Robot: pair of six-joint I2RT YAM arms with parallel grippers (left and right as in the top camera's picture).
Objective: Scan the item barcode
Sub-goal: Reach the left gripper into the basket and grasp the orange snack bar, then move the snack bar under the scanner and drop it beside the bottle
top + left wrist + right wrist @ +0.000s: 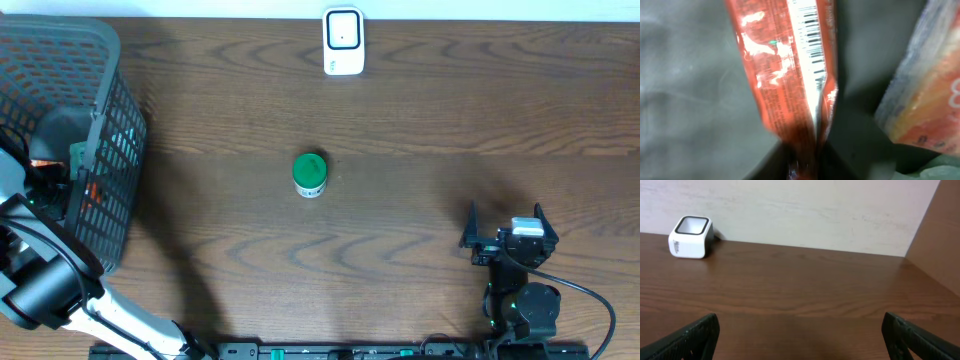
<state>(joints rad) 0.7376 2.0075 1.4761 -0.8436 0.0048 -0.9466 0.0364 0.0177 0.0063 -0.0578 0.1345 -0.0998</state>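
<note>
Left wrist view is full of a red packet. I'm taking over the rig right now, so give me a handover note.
Left gripper: shut on the red packet, down inside the basket; the packet's barcode faces the wrist camera.
Right gripper: open, empty, over the table's near right.
Scanner: far edge, centre.
Done: packet gripped.
Left: lift it out of the basket and show the barcode to the scanner.

Left arm [45,290] is showing black joints and a white link; right arm [525,305] is blinking a green light, trailing a black cable [605,300].
</note>
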